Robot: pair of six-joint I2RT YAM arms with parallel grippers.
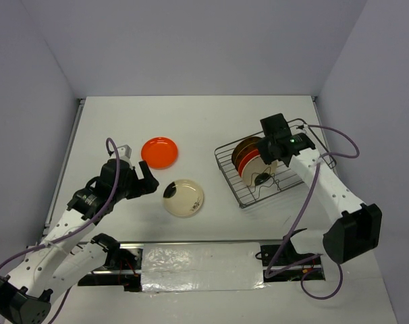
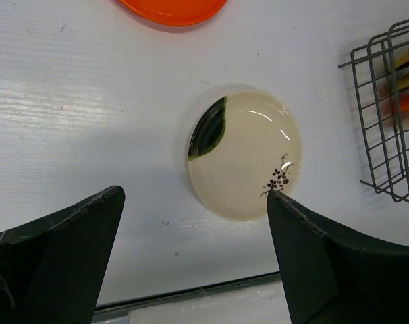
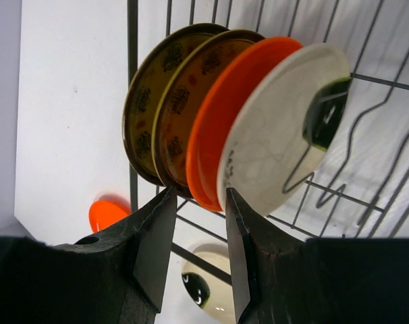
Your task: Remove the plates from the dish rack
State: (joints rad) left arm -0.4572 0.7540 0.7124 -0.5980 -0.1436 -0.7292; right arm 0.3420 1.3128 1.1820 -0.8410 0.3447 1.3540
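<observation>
The wire dish rack point(image 1: 229, 177) stands at the right and holds several upright plates. In the right wrist view these are two dark brown plates with yellow pattern point(image 3: 147, 101), an orange plate point(image 3: 225, 128) and a cream plate point(image 3: 279, 128). My right gripper point(image 1: 272, 145) point(image 3: 199, 196) is open, its fingertips either side of the orange plate's lower rim, next to the nearer brown plate. On the table lie an orange plate point(image 1: 159, 151) and a cream plate point(image 1: 185, 197) point(image 2: 245, 155). My left gripper point(image 1: 147, 181) point(image 2: 194, 194) is open and empty, just left of the cream plate.
The rack's wire side point(image 2: 387, 135) shows at the right edge of the left wrist view. A silver foil strip point(image 1: 198, 266) lies along the near table edge between the arm bases. Grey walls enclose the table on three sides.
</observation>
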